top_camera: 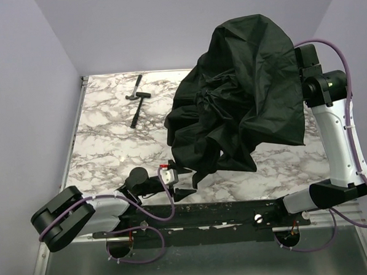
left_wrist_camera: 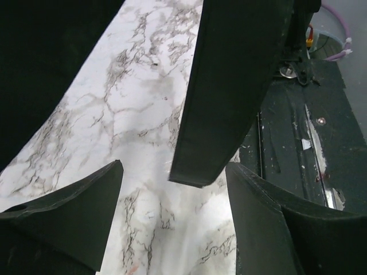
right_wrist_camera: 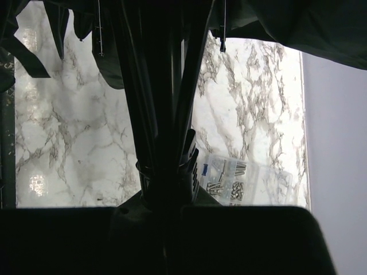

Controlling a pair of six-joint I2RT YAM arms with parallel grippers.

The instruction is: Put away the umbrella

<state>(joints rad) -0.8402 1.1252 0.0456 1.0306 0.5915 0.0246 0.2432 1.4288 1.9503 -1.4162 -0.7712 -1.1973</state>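
One umbrella draped aloft — two hammers on the table.

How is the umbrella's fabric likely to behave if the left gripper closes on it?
Probably floppy: the umbrella canopy hangs in loose crumpled folds. Likely light: the right arm alone holds it aloft. The flap dangling between the fingers of the left gripper may swing aside.

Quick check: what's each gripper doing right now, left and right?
Left gripper: open, a fabric flap of the umbrella hanging between its jaws, not clamped.
Right gripper: shut on the umbrella.
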